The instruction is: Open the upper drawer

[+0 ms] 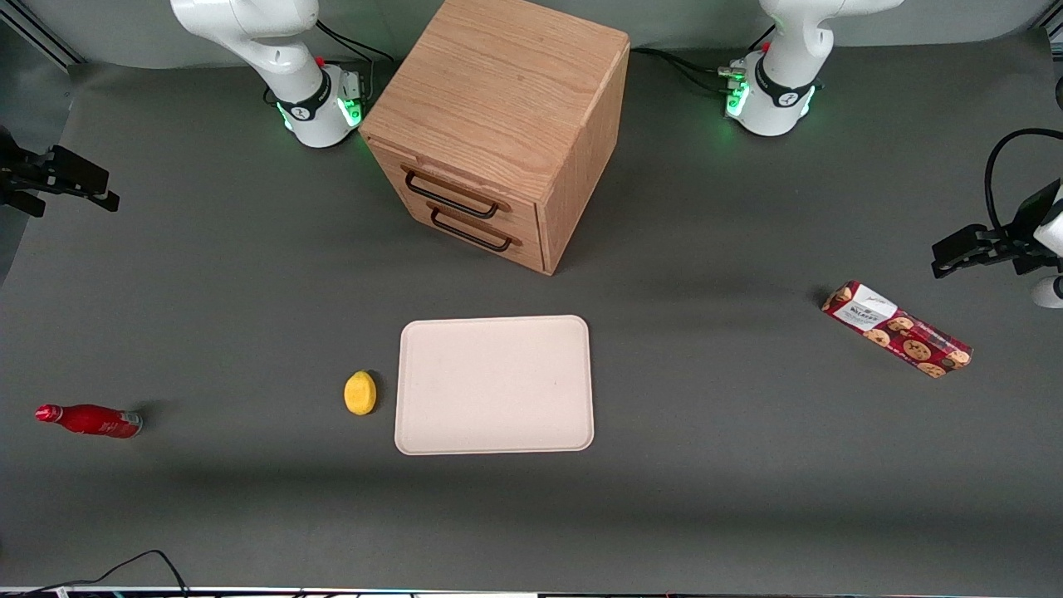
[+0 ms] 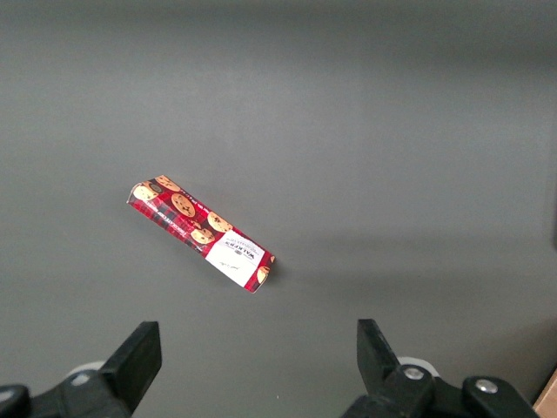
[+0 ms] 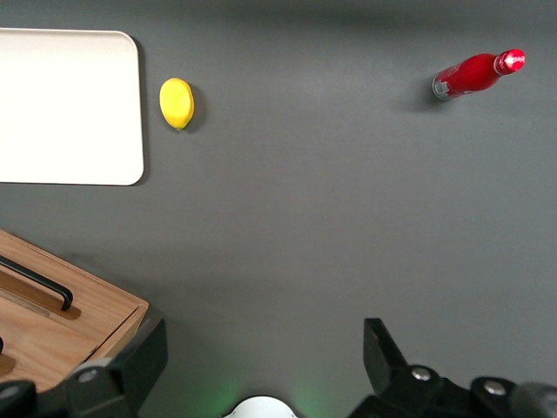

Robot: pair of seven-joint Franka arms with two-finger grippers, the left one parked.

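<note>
The wooden cabinet (image 1: 498, 108) stands at the back middle of the table, with two drawers in its front. The upper drawer (image 1: 469, 184) is shut flush; its thin black handle (image 1: 453, 196) sits just above the lower drawer's handle (image 1: 472, 233). My right gripper (image 1: 91, 187) hangs open and empty, well off the cabinet toward the working arm's end of the table, and touches nothing. In the right wrist view the gripper (image 3: 263, 348) has its fingers (image 3: 139, 357) wide apart over bare table, and a corner of the cabinet front (image 3: 96, 313) with a black handle (image 3: 39, 283) shows beside it.
A cream tray (image 1: 495, 384) lies nearer the front camera than the cabinet, with a lemon (image 1: 360, 392) beside it. A red bottle (image 1: 90, 420) lies toward the working arm's end. A red cookie box (image 1: 897, 329) lies toward the parked arm's end.
</note>
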